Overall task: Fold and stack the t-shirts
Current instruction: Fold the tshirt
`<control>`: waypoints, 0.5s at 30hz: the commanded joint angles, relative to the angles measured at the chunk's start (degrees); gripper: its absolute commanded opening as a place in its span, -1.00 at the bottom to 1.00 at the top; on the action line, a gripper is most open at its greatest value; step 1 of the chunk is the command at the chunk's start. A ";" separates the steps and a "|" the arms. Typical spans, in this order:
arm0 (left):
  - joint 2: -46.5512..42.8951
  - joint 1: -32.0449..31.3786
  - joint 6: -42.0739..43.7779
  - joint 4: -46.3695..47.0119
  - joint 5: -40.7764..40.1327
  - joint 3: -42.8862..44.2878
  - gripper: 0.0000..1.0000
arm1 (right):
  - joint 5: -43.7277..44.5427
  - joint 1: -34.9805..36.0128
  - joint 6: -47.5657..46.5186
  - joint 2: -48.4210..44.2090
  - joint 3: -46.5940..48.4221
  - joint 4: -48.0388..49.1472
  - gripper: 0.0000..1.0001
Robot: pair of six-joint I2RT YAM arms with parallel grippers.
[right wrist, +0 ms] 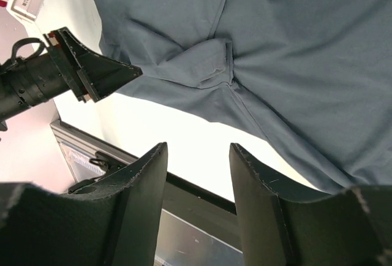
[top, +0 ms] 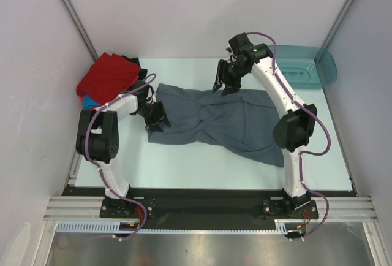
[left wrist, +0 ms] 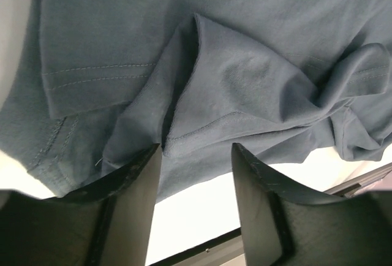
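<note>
**Pale table [top: 184, 162] in a white-walled booth [top: 184, 8]; slate grey-blue t-shirt [top: 214, 122] spread crumpled at centre.**
Red t-shirt [top: 107, 76] heaped in the far left corner over bright blue and black cloth. Left gripper [top: 156, 117] low at the grey-blue shirt's left edge, jaws partly apart, a raised hem fold just beyond its fingertips, nothing clamped. Right gripper [top: 222, 88] over the shirt's far edge, jaws partly apart, holding nothing. Teal tub [top: 306, 70] in the far right corner.

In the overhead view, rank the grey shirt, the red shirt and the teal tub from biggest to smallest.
Largest: grey shirt.
Then teal tub and red shirt, about alike; the right arm hides part of the tub.
</note>
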 commanded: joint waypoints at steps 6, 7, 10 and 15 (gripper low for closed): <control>0.86 -1.41 0.60 2.10 2.98 0.62 -0.10 | 0.17 -0.21 0.36 -2.77 -0.68 -0.29 0.01; 0.94 -1.59 0.42 2.10 3.16 0.53 -0.22 | 0.08 -0.30 0.36 -2.77 -0.68 -0.29 0.01; 0.94 -1.68 0.33 2.10 3.51 0.88 -0.48 | 0.17 -0.30 0.45 -2.60 -0.68 -0.20 0.01; 1.73 -1.68 0.60 0.96 4.65 4.21 -0.82 | 0.61 -0.21 0.45 -2.68 -0.86 -0.12 0.01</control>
